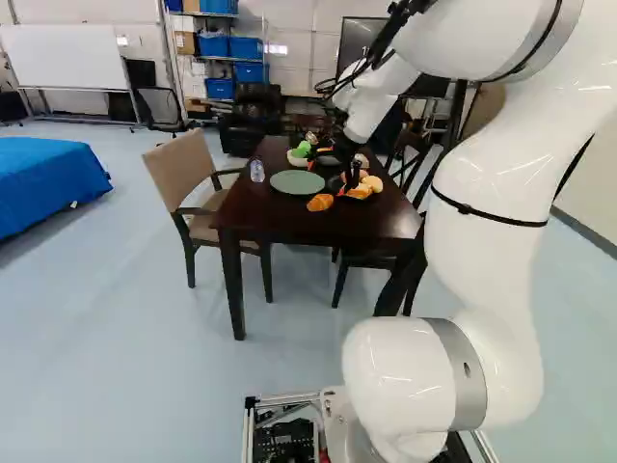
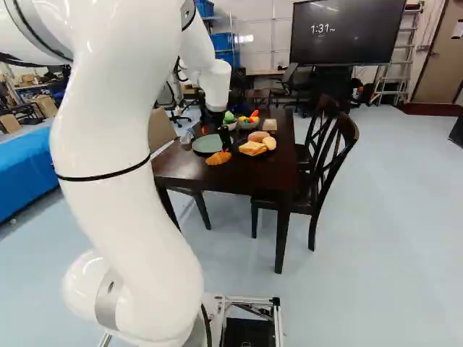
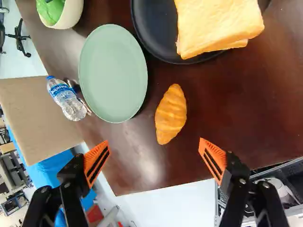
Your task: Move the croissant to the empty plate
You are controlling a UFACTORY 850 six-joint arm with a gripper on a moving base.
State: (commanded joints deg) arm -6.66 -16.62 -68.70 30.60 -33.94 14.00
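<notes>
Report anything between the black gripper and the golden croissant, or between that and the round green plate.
Nothing visible stands between the open gripper and the croissant; only bare dark tabletop separates croissant and plate.

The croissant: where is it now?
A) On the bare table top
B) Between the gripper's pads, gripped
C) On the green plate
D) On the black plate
A: the croissant lies directly on the table, outside both plates.

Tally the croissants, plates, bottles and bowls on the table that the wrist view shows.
Croissant: 1
Plates: 2 (green plate, black plate)
Bottle: 1
Bowl: 1, partly in view
Total: 5
</notes>
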